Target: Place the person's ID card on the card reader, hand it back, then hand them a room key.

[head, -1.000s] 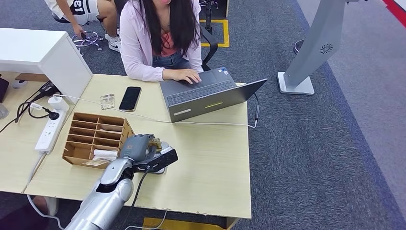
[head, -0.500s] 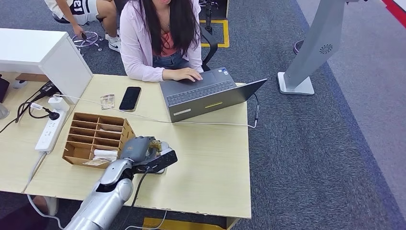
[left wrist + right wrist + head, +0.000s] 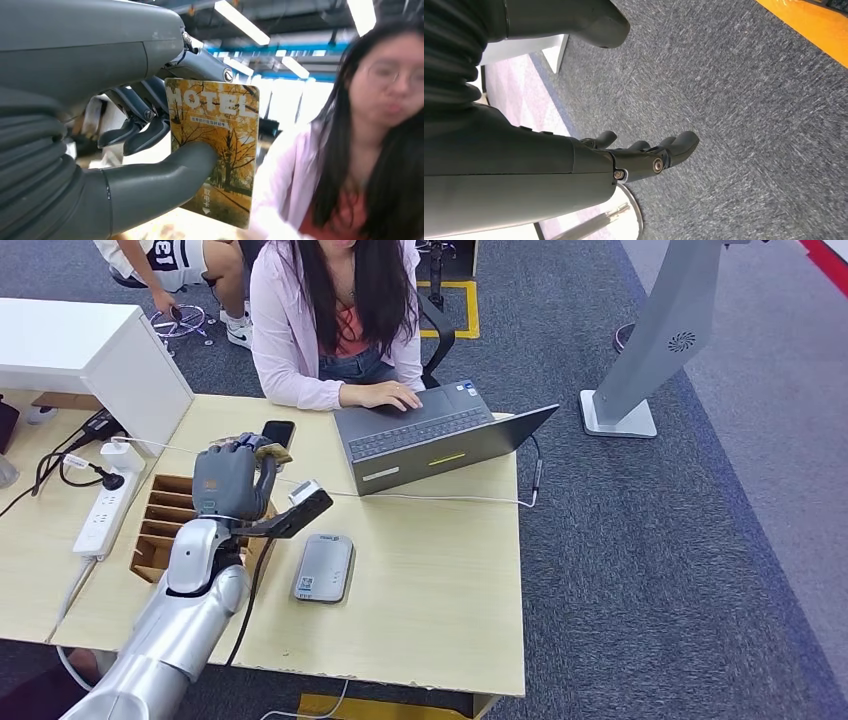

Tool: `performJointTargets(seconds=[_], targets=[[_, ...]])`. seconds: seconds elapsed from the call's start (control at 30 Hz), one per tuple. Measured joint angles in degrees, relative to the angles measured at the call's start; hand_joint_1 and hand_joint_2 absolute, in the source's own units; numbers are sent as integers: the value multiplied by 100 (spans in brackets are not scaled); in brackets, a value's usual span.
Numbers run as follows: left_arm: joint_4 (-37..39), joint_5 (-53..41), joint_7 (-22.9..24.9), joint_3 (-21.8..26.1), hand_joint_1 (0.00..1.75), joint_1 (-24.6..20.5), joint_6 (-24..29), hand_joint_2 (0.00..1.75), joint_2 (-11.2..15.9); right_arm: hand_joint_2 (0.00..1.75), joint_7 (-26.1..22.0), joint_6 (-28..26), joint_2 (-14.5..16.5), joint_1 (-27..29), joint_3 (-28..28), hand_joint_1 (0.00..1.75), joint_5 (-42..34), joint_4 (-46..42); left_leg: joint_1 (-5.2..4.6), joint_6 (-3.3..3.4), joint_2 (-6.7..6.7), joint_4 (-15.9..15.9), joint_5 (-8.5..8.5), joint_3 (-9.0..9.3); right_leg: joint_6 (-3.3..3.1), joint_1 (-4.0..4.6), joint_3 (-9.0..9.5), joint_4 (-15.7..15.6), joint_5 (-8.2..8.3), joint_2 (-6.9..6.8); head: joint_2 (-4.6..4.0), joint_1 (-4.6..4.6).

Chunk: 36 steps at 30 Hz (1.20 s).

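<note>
While person (image 3: 335, 320) types at laptop (image 3: 430, 435), left hand (image 3: 228, 483) pinches room key (image 3: 216, 150) between thumb and fingers, card upright ahead of palm, raised above table (image 3: 440, 580). Card reader (image 3: 323, 567) lies below, behind hand. Handover judged underway: keep pinch firm, printed face away from person, release only once taken. Card reads "HOTEL"; smaller print illegible. Right hand (image 3: 644, 155) hangs by floor, fingers loosely apart, holding nothing.
</note>
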Motion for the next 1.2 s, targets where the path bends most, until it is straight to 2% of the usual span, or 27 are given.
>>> performJointTargets(seconds=[0.23, 0.37, 1.07, 1.1, 1.2], targets=[[12, -265, -101, 435, 175, -729, 185, 175, 269, 175, -10, 7, 3, -1, 2, 0, 81, 7, 0, -1, 0, 0, 1, 0, 0, 0, 0, 2, 0, 1, 0, 0], [47, -285, -195, 711, 175, -964, 218, 175, 375, 175, -10, 7, 6, -1, 2, 0, 82, 8, 0, -3, 0, 0, 2, 1, 0, 0, 0, 2, 0, 1, 0, 0], [54, -186, -287, 1025, 175, -1024, 182, 175, 473, 175, -7, 11, 36, -7, 2, 0, 71, 9, 1, -3, -1, 0, 2, 0, 0, 0, 0, 2, 0, 0, 0, 0], [54, -192, -287, 1026, 166, -1020, 191, 175, 472, 175, -8, 12, 36, -7, 2, 0, 76, 9, 0, -3, -1, 0, 2, 0, 0, 0, 0, 2, 0, 0, 0, 0], [54, -203, -290, 1028, 35, -991, 227, 175, 470, 175, -6, 14, 36, -6, 2, 0, 85, 9, 0, -3, 0, 0, 2, 0, 0, 0, 0, 2, 0, 1, 0, 0]])
